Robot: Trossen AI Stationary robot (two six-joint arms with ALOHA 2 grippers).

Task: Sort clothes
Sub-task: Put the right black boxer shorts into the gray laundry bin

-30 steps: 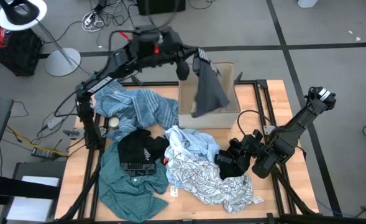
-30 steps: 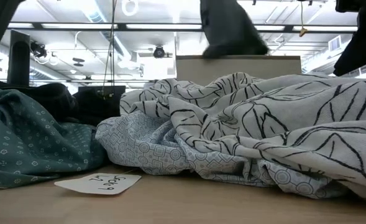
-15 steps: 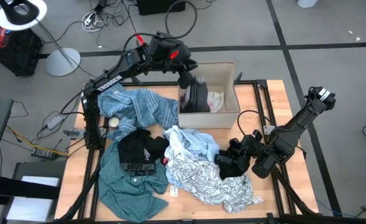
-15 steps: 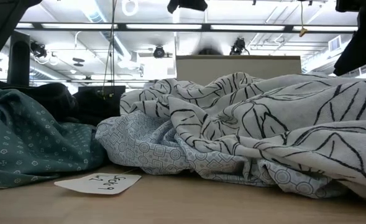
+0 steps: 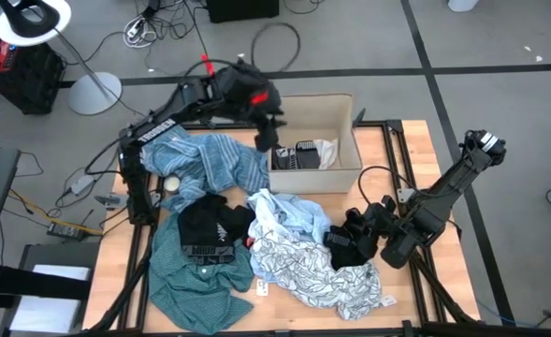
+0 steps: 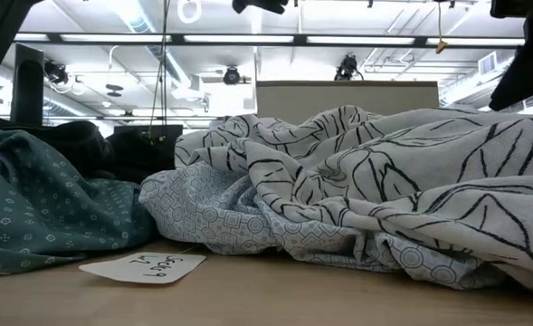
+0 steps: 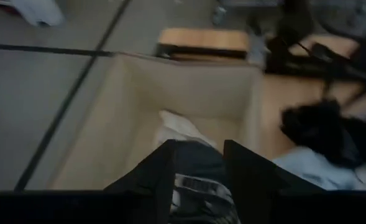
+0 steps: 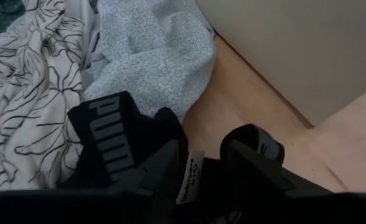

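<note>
My left gripper (image 5: 267, 134) hangs open and empty over the left wall of the beige cardboard box (image 5: 348, 176). A dark grey garment (image 5: 298, 155) lies in the box beside a white piece (image 5: 325, 150); it also shows between the fingers in the left wrist view (image 7: 195, 163). My right gripper (image 5: 356, 238) is low on the table's right. Its open fingers stand either side of a small black garment (image 8: 117, 149) with a white tag. On the table lie the blue striped cloth (image 5: 210, 157), teal shirt (image 5: 189, 273), another black garment (image 5: 214, 229), pale blue shirt (image 5: 289, 213) and white-grey patterned cloth (image 5: 322, 270). My right gripper comes at the small black garment from above, slanting, with a fold by its white tag (image 8: 186, 177) between the two fingers. The garment lies on the table against the patterned cloth. I cannot tell whether the fingers touch it.
The clothes cover the table's left and middle. Bare wood shows between the box and my right gripper (image 8: 245, 106). A white paper label (image 6: 144, 265) lies at the near edge. A round tape roll (image 5: 171, 183) sits by the striped cloth. Cables and a lamp stand lie on the floor beyond.
My left gripper held the dark grey garment hanging above the box. The garment has dropped from it and now lies crumpled in the box's left part. The gripper has gone down and toward the box's left wall.
</note>
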